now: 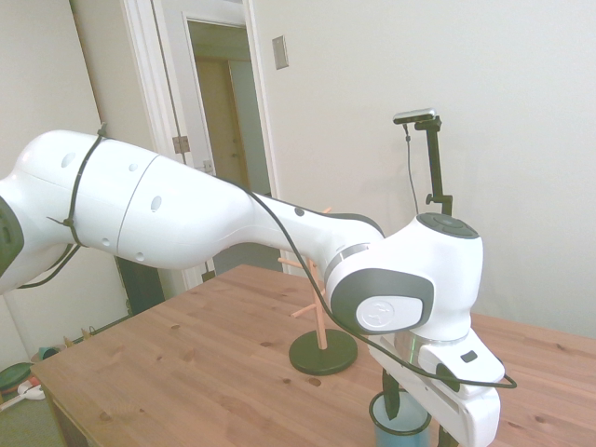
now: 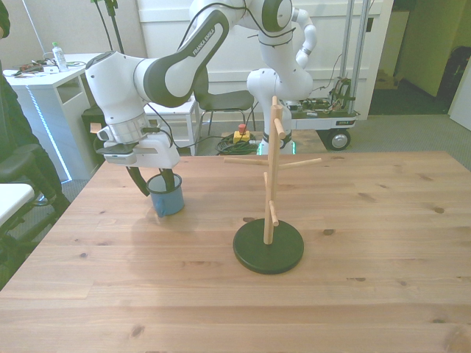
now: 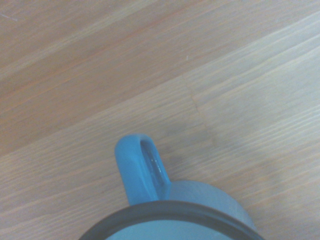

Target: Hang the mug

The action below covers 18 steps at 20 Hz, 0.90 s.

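Observation:
The light-blue mug (image 2: 168, 198) stands upright on the wooden table (image 2: 353, 294), toward the front view's left. My gripper (image 2: 153, 182) is lowered over it and open. One dark finger (image 2: 137, 181) is outside the mug's wall and the other reaches down inside the mug. In the side view the mug (image 1: 400, 426) sits low under the gripper (image 1: 419, 414). The wrist view shows the mug's handle (image 3: 142, 170) and dark rim (image 3: 170, 212) from close by. The wooden stand (image 2: 269, 176) with pegs rises from a round black base (image 2: 268, 250), a little way from the mug.
A person in dark clothing (image 2: 13, 140) stands at the front view's left edge, beside a white desk (image 2: 51, 81). A chair and a wheeled cart (image 2: 324, 110) are behind the table. In the side view the stand's base (image 1: 322, 352) is behind the arm.

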{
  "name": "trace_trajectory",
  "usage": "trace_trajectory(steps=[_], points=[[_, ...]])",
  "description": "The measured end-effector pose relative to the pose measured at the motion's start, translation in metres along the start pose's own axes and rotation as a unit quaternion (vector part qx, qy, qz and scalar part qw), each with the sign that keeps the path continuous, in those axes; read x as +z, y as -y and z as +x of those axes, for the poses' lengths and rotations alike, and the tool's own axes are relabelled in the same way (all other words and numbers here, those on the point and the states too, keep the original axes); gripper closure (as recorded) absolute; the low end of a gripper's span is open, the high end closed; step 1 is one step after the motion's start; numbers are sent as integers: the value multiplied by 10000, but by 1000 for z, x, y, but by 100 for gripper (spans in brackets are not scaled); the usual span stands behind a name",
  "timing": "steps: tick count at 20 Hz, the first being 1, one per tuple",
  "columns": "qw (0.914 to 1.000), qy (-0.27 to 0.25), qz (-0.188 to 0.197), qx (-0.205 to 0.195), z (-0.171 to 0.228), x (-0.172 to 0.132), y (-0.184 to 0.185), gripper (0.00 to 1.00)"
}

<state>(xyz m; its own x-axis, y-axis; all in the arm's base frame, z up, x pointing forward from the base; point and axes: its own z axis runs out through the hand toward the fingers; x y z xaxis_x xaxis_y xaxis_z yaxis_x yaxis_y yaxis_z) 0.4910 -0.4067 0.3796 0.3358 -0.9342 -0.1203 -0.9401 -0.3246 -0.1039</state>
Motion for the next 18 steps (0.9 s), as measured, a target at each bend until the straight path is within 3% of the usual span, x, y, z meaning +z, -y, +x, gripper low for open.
trace_trajectory(steps=[18], points=[[9998, -149, 54, -134, -7, -6, 13, 100]])
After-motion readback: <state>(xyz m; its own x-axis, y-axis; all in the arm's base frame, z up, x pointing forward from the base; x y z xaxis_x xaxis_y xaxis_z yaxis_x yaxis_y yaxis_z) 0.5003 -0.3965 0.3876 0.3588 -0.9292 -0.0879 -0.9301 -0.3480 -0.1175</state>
